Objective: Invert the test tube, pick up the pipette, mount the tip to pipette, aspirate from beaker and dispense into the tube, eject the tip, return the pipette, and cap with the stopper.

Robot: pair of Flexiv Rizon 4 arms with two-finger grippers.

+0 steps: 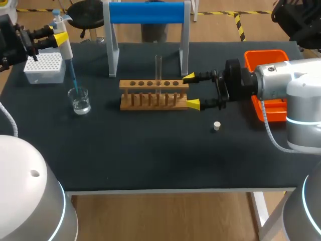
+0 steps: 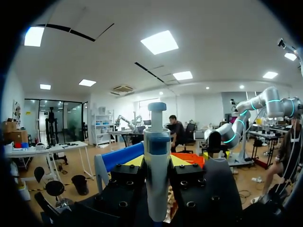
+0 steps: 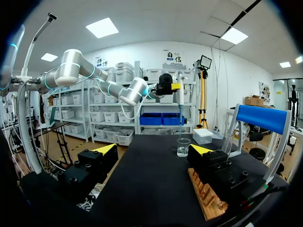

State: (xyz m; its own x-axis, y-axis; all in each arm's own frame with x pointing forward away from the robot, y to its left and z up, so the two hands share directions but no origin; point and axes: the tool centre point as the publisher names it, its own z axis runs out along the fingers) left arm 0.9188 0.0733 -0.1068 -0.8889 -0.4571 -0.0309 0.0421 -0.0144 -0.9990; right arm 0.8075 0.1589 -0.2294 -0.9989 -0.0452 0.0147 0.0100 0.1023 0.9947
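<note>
Upright, pipette [image 1: 65,50] in left claw [image 1: 60,38], tip [image 1: 73,78] inside beaker [image 1: 79,102].

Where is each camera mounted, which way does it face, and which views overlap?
Head view: above and behind, looking down on the table; left gripper and right gripper both show.
Left wrist view: looks along its fingers past the held pipette.
Right wrist view: low over the table, facing the beaker; its yellow tips show.
Shared: head and right wrist views both show beaker, pipette, rack.
</note>
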